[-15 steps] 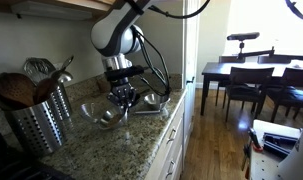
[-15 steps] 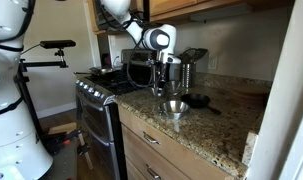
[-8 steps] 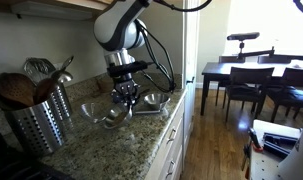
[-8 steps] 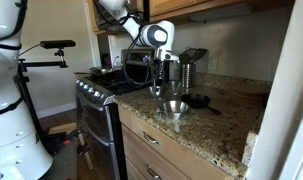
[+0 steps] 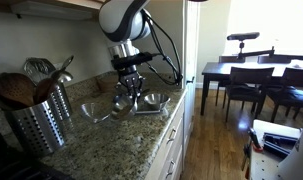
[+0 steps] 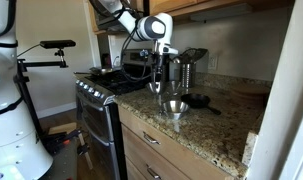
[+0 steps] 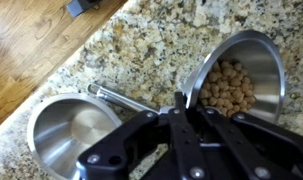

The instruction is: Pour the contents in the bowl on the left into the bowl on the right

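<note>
The gripper is clenched, it seems on the rim of the filled bowl, so that the bowl can be tipped. The contents lie inside it. In the wrist view the empty bowl stands near on the left. A metal rod lies between the 2 bowls and may obstruct.

Robot arm hung over a speckled granite counter, gripper pinched shut above steel bowls, metal utensil holder with wooden spoons nearby, dining table beyond.
</note>
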{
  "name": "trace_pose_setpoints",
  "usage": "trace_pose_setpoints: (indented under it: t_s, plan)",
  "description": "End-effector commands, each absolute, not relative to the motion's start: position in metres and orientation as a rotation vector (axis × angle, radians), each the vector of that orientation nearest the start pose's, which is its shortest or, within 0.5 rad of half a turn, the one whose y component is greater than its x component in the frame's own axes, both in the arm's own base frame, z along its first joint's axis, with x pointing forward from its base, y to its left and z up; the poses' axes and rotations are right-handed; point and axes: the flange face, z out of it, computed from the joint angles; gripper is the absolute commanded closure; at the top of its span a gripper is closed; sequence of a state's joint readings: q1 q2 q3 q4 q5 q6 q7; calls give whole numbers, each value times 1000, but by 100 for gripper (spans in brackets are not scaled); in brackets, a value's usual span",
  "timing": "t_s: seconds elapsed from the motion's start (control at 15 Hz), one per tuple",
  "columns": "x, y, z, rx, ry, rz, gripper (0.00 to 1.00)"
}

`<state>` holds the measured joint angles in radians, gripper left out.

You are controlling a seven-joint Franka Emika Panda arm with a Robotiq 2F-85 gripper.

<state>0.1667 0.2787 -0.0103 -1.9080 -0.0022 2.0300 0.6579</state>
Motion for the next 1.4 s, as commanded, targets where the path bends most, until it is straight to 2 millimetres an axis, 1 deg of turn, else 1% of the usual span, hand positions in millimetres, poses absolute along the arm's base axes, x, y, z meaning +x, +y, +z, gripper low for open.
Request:
trace_pose_setpoints:
  t_s: [0.0, 0.13, 0.33, 0.6, 1.0, 1.33]
  plan:
    - [562, 71, 375, -3128, 912, 205, 92]
    - [556, 62, 388, -3143, 952, 194, 92]
    - [548, 53, 403, -3162, 1006, 189, 92]
    - [539, 41, 413, -3186, 1079, 200, 92]
    - [528, 12, 410, -3171, 1225, 271, 92]
    - [525, -10, 401, -3132, 1324, 328, 92]
